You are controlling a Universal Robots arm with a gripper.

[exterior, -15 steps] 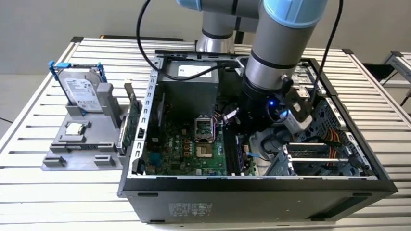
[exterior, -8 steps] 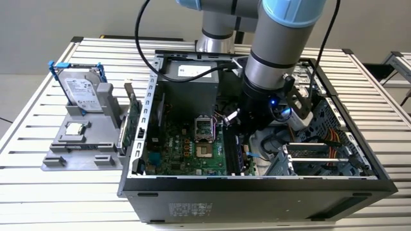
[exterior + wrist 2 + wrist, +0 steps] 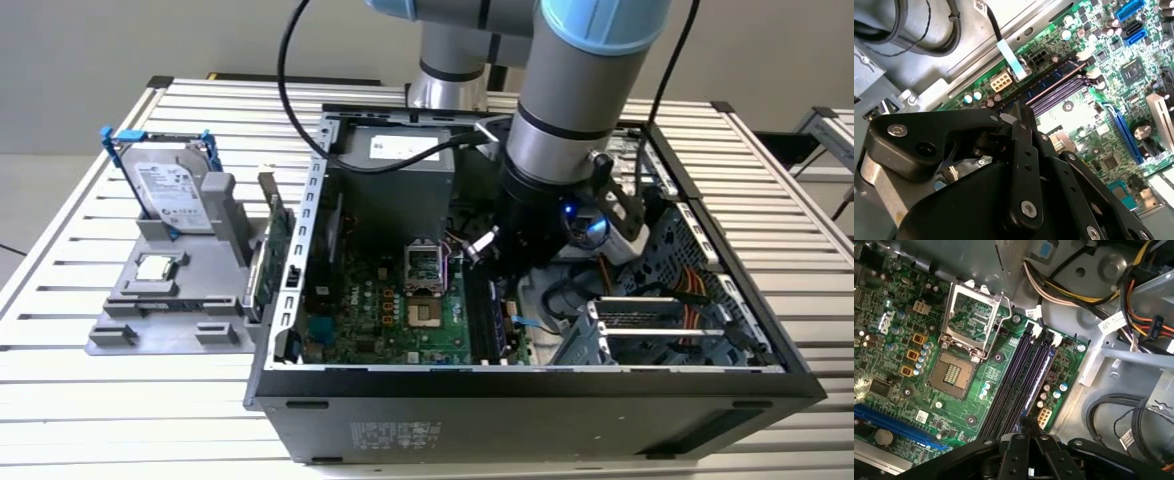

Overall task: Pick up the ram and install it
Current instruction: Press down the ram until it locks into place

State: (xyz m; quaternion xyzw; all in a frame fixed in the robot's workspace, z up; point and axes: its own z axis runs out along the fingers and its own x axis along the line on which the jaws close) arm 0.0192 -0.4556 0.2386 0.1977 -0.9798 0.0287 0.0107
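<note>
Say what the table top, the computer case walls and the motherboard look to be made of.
Table top: probably aluminium; pale matte ribbed slats.
Case walls: seemingly painted sheet metal; thin, black.
Motherboard: likely fibreglass laminate; glossy green with soldered parts.

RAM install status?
Pickup looks done: the ram stands in the board-edge slot, beside the empty black slots. In hand: the gripper is right over the middle of it. Left: full seating and latching, which I can't confirm.
</note>
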